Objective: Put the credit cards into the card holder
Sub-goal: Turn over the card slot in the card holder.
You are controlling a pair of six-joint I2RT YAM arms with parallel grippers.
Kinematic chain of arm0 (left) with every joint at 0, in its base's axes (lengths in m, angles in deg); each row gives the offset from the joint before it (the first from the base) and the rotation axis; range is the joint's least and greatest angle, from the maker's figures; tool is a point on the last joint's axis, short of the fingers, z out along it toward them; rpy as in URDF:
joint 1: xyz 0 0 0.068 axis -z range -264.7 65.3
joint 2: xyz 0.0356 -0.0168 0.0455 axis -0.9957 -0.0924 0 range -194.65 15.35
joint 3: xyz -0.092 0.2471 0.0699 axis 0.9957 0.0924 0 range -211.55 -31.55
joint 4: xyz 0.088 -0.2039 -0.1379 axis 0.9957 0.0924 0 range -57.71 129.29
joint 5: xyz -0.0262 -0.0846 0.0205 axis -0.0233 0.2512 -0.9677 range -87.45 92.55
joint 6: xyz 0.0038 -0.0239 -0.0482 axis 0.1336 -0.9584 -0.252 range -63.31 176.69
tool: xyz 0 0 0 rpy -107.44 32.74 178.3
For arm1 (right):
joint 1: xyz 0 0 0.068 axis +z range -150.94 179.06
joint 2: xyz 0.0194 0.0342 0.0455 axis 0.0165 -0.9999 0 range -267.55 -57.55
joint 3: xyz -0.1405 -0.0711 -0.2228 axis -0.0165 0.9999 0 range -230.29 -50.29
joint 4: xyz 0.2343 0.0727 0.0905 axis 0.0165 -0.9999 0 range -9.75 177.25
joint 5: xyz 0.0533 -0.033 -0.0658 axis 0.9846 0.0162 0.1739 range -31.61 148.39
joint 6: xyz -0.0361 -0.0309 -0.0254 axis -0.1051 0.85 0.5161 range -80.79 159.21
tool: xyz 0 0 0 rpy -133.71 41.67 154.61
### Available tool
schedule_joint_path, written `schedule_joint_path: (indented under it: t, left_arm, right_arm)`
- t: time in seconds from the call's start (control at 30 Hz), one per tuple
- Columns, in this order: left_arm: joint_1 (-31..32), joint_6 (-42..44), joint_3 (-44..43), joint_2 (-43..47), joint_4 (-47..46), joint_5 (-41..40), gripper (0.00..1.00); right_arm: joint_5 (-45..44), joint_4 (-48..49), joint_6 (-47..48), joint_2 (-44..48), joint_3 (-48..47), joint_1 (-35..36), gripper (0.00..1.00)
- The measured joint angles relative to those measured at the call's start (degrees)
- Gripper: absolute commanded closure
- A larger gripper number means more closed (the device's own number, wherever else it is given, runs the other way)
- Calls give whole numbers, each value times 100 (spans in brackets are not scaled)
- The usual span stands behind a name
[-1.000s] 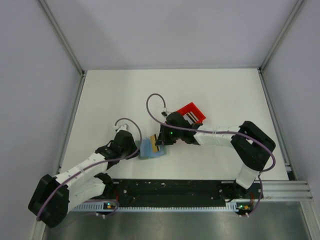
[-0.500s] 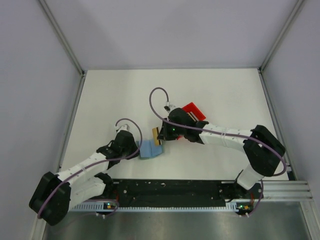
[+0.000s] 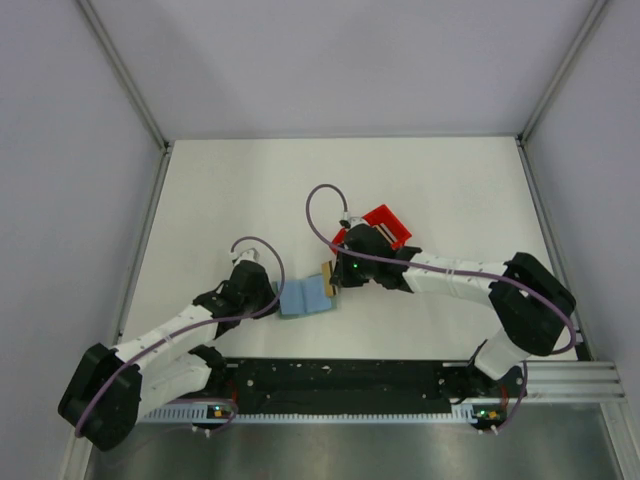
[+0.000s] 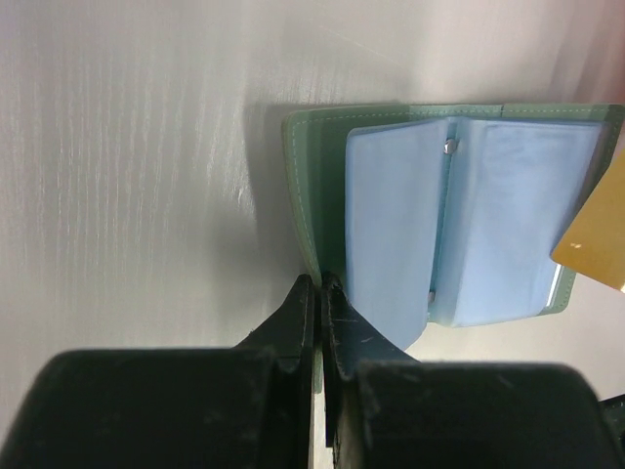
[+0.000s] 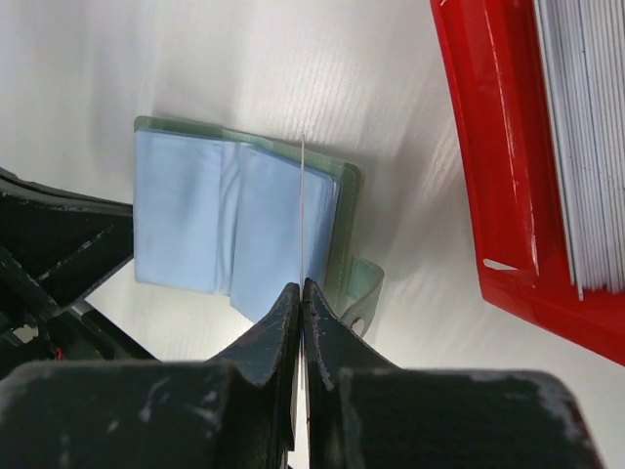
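Open grey-green folding card holder (image 3: pixel 305 297) lies by the desk's near edge, left gripper (image 4: pixel 319 293) clamped on its cover, so I'd have the right gripper (image 5: pixel 301 293), clamped on a thin tan card (image 4: pixel 594 244), tilt it flatter and slide into a blue pocket slowly.

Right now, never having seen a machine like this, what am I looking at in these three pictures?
Two robot arms stand at a white table. One picture looks down from above; the other two come from a camera on each wrist. The left gripper pinches the edge of an open card holder, light blue inside, lying flat. The right gripper holds a tan credit card at the holder's other end. A red bin stands nearby.
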Motion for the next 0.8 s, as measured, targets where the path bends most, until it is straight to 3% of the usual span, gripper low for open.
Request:
schedule_joint_path:
  t: [0.8]
  left_arm:
    - [0, 0, -2, 0, 0, 0, 100]
  right_arm:
    - [-216, -17, -68, 59, 162, 0, 100]
